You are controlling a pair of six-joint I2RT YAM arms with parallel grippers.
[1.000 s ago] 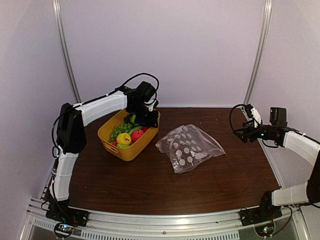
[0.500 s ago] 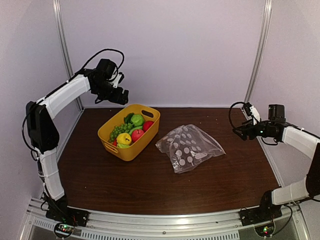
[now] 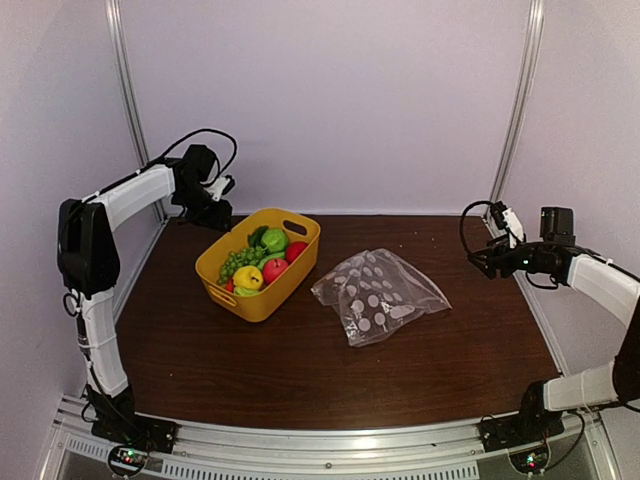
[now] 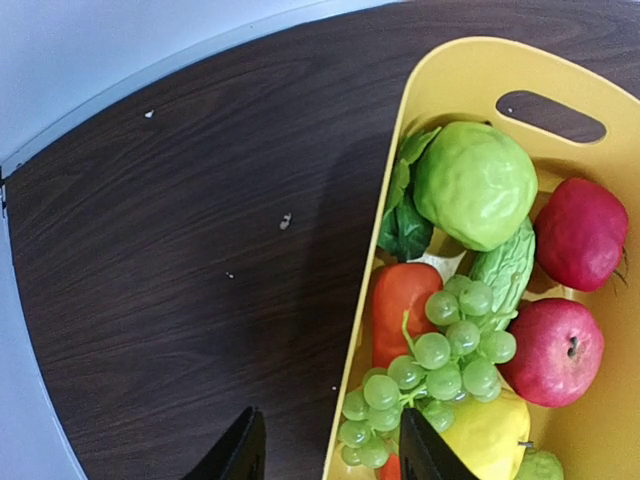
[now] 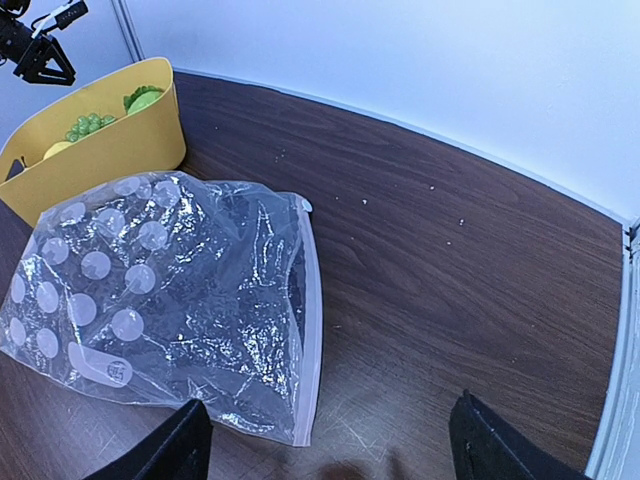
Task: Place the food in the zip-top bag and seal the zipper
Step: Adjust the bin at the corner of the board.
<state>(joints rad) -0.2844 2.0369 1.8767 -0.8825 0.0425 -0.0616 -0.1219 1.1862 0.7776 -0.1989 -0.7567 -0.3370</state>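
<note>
Counted inside the yellow tub (image 3: pixel 262 300): two red apples (image 4: pixel 555 350), one green cabbage, one smaller green piece, one bunch of grapes (image 4: pixel 440 365), one lemon (image 4: pixel 485 440), one cucumber (image 4: pixel 508 272), one carrot (image 4: pixel 400 300). Just right of the tub: one dotted zip-top bag (image 3: pixel 378 295).

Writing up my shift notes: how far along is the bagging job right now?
Done: nothing visible. All the food lies in the yellow tub, and the zip-top bag lies flat and empty. In hand: nothing; the left gripper hovers open at the tub's rim, the right gripper open near the bag. Left: bagging every piece, then sealing the zipper.
</note>
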